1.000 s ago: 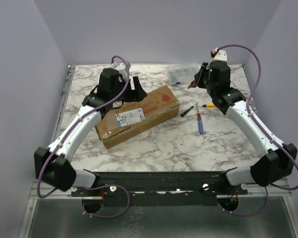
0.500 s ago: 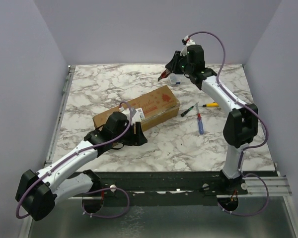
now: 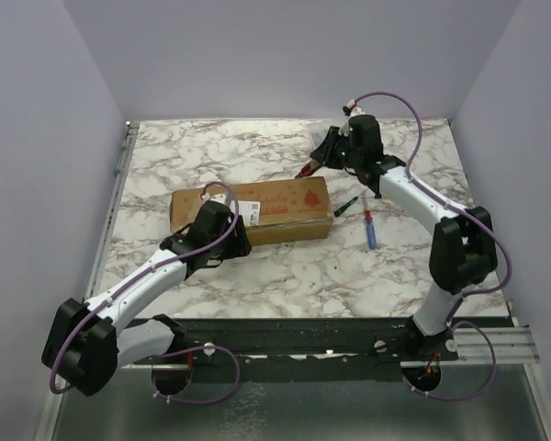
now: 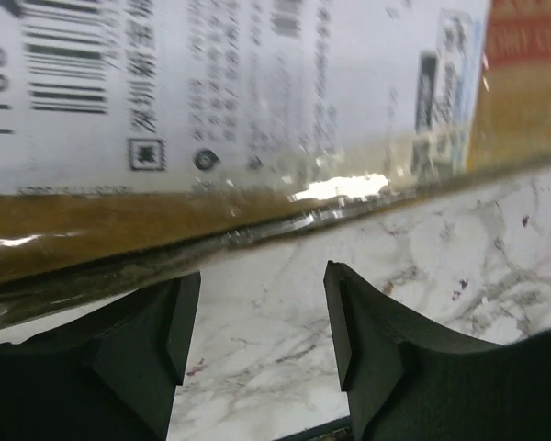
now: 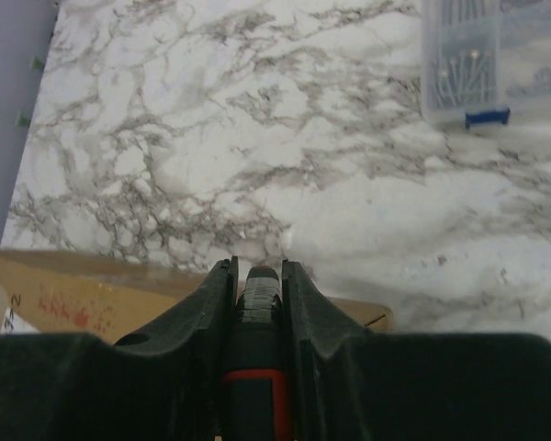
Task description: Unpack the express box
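Express box (image 3: 289,207) lies just ahead of the left fingers (image 4: 119,358) — spread apart.

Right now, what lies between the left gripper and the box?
Only bare marble table, seen in the left wrist view; the open left gripper sits just short of the box.
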Tool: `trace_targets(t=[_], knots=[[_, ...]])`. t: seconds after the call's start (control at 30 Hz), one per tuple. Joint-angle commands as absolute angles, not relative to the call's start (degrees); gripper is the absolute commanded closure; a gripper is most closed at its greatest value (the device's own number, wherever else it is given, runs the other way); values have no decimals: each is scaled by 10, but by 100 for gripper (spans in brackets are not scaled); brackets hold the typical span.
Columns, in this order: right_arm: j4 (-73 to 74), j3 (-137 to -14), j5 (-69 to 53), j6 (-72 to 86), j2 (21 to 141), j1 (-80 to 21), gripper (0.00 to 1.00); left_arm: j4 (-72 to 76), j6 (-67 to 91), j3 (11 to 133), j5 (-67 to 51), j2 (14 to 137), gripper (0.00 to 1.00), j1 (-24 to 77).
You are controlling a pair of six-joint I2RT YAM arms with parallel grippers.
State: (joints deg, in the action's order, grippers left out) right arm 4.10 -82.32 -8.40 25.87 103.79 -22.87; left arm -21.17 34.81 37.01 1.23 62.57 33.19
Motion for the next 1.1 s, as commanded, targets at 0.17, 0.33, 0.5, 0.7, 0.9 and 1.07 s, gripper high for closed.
trace_targets(t=[0.17,0.33,0.5,0.7,0.9,1.07], knots=[[24,-613,-10,276,816,-230,100,-186,268,459,-31,714,32,234],[53,-578,-19,278,761,-231,100,-137,274,479,-109,757,26,234],[66,-553,-4,266,717,-232,100,-111,285,490,-160,771,22,235],[111,-570,39,233,686,-232,100,-85,254,490,-240,758,8,233],[126,-552,4,251,641,-236,100,-75,254,523,-278,763,5,225],[154,-544,31,248,597,-240,100,-101,273,544,-191,724,5,202]])
